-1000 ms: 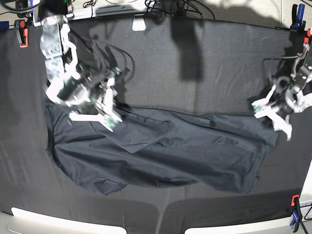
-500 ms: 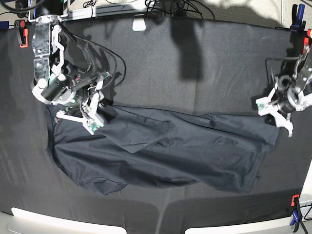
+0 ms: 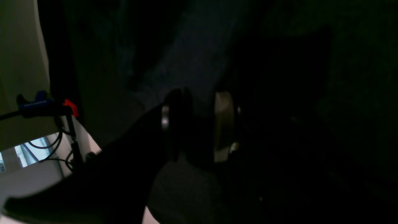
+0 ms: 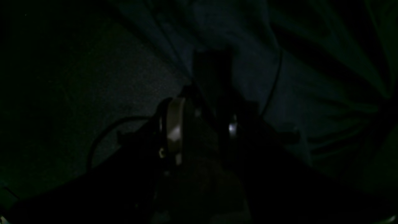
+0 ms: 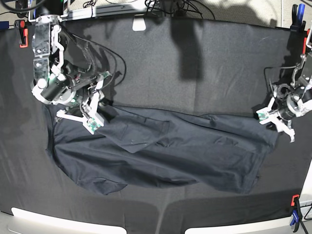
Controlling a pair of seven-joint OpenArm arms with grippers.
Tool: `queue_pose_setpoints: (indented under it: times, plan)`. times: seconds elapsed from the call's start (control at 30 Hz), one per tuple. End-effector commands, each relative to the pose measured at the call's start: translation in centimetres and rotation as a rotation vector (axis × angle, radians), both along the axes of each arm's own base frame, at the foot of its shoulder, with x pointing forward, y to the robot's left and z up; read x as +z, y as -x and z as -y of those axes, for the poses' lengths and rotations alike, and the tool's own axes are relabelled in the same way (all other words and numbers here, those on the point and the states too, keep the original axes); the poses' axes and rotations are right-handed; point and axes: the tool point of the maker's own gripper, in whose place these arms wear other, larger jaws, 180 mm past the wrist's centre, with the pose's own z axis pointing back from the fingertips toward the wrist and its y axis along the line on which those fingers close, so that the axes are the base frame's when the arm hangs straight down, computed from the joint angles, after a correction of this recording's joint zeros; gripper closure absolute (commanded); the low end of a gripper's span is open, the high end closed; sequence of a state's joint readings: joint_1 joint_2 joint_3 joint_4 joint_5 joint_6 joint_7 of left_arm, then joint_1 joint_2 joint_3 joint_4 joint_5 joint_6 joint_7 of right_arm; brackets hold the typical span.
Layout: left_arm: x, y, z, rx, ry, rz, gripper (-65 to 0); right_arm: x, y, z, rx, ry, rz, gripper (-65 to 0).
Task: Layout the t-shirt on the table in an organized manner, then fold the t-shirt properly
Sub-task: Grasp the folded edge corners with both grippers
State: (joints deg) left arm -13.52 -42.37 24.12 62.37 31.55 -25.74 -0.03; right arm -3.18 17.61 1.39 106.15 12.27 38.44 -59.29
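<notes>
The dark t-shirt (image 5: 170, 151) lies crumpled and stretched sideways across the black-clothed table (image 5: 219, 63), with folds along its upper edge. My right gripper (image 5: 78, 121) hangs over the shirt's upper left corner, and its fingers stand apart with nothing caught between them. In the right wrist view the right gripper (image 4: 202, 130) shows a gap over wrinkled t-shirt (image 4: 255, 49) fabric. My left gripper (image 5: 275, 124) sits low at the shirt's right end, jaws still apart. The left wrist view is very dark: the left gripper (image 3: 196, 124) has its fingers apart, with the t-shirt (image 3: 192, 56) beyond them.
Red-orange clamps hold the cloth at the back left (image 5: 22, 34) and front right (image 5: 294, 200). A blue clamp (image 5: 298, 12) stands at the back right. A white block (image 5: 139, 23) and cables line the back edge. The left wrist view shows a clamp (image 3: 40, 104).
My right gripper moved left along the shirt's upper edge, then barely moved. My left gripper dropped toward the shirt's right end and its jaws narrowed. The shirt has not shifted.
</notes>
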Motion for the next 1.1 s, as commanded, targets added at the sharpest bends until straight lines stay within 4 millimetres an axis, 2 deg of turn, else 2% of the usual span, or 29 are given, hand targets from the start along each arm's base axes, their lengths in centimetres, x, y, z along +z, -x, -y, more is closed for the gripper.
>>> queue_pose_setpoints:
  times: [0.0, 0.1, 0.2, 0.3, 0.43, 0.53, 0.77, 0.8, 0.93, 1.07]
  plan:
    - [1.1, -0.7, -1.4, 0.016, -0.035, 0.022, -14.9, 1.3, -0.7, 0.1, 0.007, 0.002, 0.041, -17.1]
    - [1.0, -0.8, -1.4, 0.017, -0.035, 0.023, -14.9, 1.4, -0.1, -0.1, 0.013, 0.004, 0.042, -17.1]
    - [1.0, -0.9, -1.4, 0.026, -0.04, 0.022, -13.3, 1.4, 1.4, -0.4, 0.031, 0.012, 0.04, -17.1]
    - [0.6, -0.8, -1.4, 0.049, -0.052, 0.013, -1.4, 1.7, 3.4, 0.0, 0.058, 0.054, 0.037, -17.1]
    - [0.3, -0.8, -0.5, 0.05, -0.022, 0.01, 0.0, 1.1, 6.6, 2.2, 0.068, 0.179, 0.005, -17.1]
    - [0.3, -0.8, -0.2, 0.058, 0.001, 0.01, 0.0, 0.3, 8.4, 3.9, 0.047, 0.192, -0.019, -17.1]
    - [0.2, -0.7, -0.3, 0.08, 0.015, 0.003, 0.0, 1.0, 8.0, 8.0, -0.014, 0.22, 0.025, -17.3]
    - [0.2, -0.6, -0.3, 0.08, 0.014, 0.002, 0.0, 0.8, 8.0, 8.3, -0.018, 0.22, 0.019, -19.1]
    - [0.2, -0.7, -0.4, 0.082, 0.013, 0.002, 0.0, 0.2, 7.3, 8.3, -0.031, 0.169, 0.046, -29.8]
    - [0.2, -0.7, -0.3, 0.081, 0.013, 0.002, 0.0, 0.7, 5.5, 7.4, -0.011, 0.126, 0.107, -30.1]
